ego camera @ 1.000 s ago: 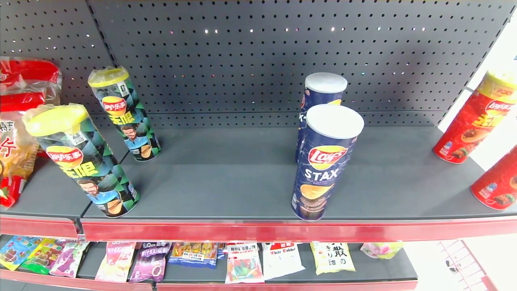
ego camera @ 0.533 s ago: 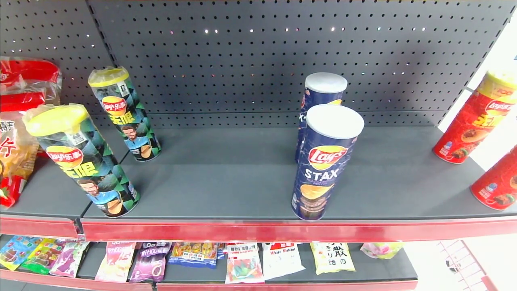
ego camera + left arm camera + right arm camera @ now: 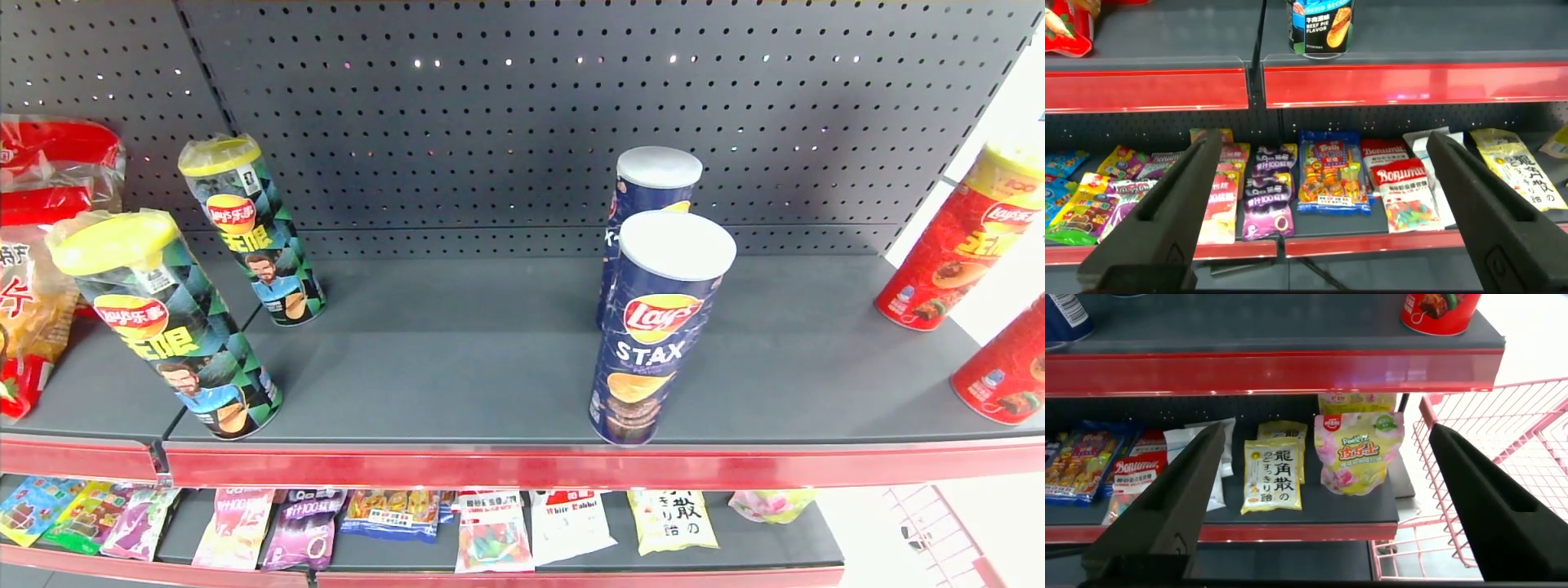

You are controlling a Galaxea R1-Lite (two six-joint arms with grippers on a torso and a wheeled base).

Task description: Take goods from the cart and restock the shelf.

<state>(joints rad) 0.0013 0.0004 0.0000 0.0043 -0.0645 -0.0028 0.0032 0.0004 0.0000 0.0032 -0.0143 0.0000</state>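
Grey pegboard backs the dark shelf. Left gripper and right gripper: fingers wide apart, nothing held, both facing the lower shelf. Two blue chip cans stand upright right of centre in the head view, one behind the other. Green-black cans at left, red cans at the right edge. Pink cart sits beside the shelf end. Candy bags lie along the lower shelf.

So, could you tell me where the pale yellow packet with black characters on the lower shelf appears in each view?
Head view: yellow packet on the lower shelf, between a white packet and a pink-green pouch.
Left wrist view: yellow packet on that shelf, past the red-and-white candy bag.
Right wrist view: yellow packet beside the pink-green pouch.
Shared landmark: the red shelf rail above it.
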